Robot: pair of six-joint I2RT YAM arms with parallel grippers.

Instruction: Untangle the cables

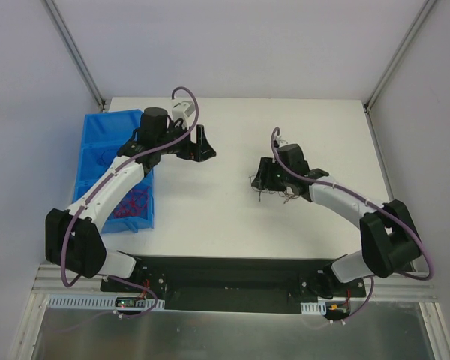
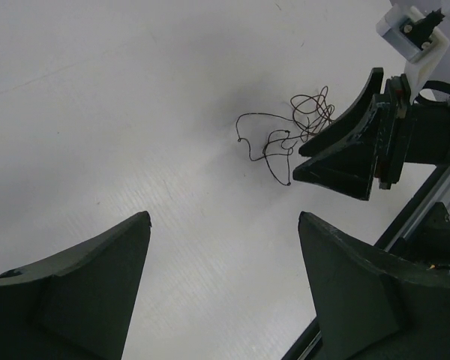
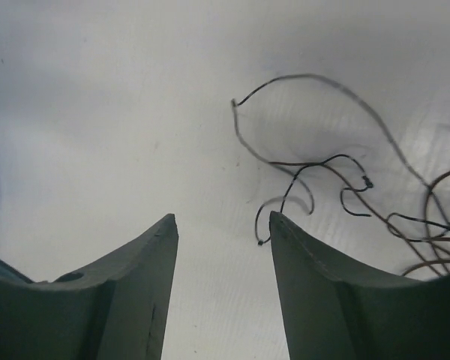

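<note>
Both grippers released over the white table (image 1: 210, 217); thin wire tangle lies at the right gripper's tips.

Right gripper (image 3: 222, 217): jaws parted, nothing between them, tips low over the table. The cables (image 2: 285, 139), a loose snarl of hair-thin dark and reddish curly wires, lie flat just ahead of it and off to the side of one finger. One dark wire end curls up right beside that finger's inner edge; cannot tell if it touches. The rest loops away forward and outward from the tips. Left gripper (image 2: 225, 216): jaws spread wide, holding nothing, pointing across the table at the right gripper; the tangle lies well ahead of its fingers, with bare tabletop between. Blue plastic bin (image 1: 90, 124) with compartments sits behind the left gripper, under that arm; a tangle of red cables shows in its near compartment.
</note>
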